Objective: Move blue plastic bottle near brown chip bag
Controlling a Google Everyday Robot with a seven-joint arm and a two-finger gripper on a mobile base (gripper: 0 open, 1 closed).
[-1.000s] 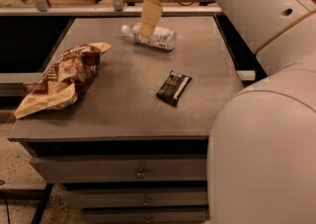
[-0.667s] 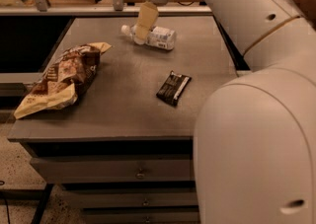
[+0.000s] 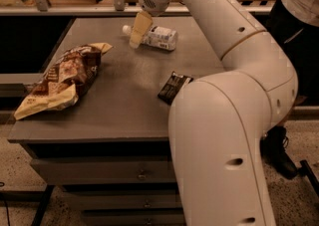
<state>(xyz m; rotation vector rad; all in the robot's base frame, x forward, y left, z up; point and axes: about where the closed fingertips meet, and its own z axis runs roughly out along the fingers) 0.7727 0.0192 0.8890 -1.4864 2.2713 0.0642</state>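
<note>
Blue plastic bottle (image 3: 158, 38): not yet moved. Nearest, a dark snack wrapper (image 3: 172, 86) at 4 o'clock. Brown chip bag (image 3: 62, 78) at 9 o'clock, well apart. Bottle lies sideways at 12 o'clock. The gripper (image 3: 139, 30) hangs at its cap end, likely lining up a grasp. It is open and not gripping.

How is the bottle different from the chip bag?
The blue plastic bottle is small and pale; the brown chip bag is far bigger, crinkled, brown and cream. The bottle lies at the back of the table, by the hand; the bag at its left edge. Both lie on the table.
</note>
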